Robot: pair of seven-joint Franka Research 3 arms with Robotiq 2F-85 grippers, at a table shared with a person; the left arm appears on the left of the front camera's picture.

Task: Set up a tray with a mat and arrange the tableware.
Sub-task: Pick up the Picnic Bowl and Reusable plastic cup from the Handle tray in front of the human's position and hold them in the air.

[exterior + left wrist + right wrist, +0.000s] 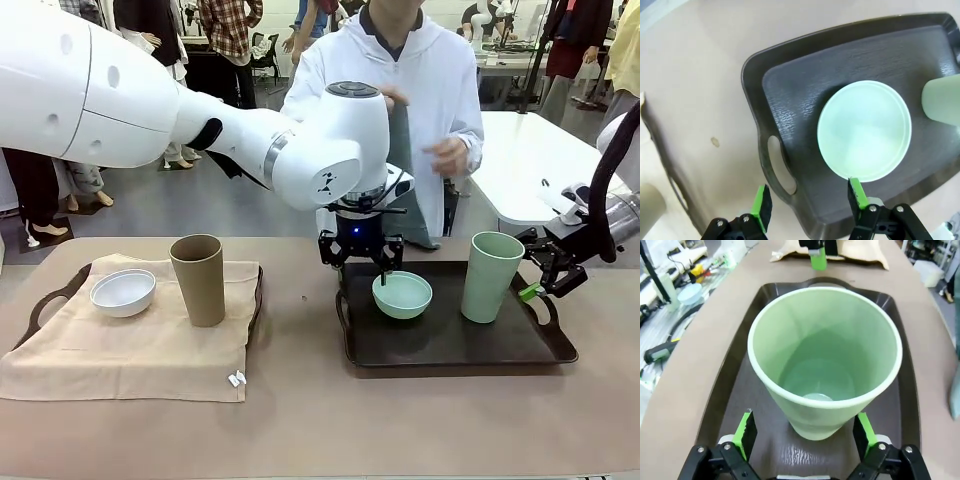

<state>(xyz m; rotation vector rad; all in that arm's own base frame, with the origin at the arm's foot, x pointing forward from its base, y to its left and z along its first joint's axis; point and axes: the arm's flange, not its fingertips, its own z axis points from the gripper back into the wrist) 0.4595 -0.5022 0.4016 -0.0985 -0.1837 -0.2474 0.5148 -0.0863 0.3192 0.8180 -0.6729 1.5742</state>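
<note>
On the worktop's (300,430) dark tray (450,350), my open left claw (809,192) is hovering at the mint green bowl's (865,131) rim (right claw (805,432), open, flanking the pale green cup (825,360)), likely needing a rim pinch next.

white bowl (123,292) | mint green bowl (402,295) | brown cup (199,280) | pale green cup (492,277) | beige mat (140,350) | dark brown tray (450,345), grained texture

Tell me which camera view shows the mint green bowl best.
The left wrist view: it looks straight down on the bowl, with its rim clear on the dark tray. The front view shows the bowl from the side. In the right wrist view the cup blocks it.
</note>
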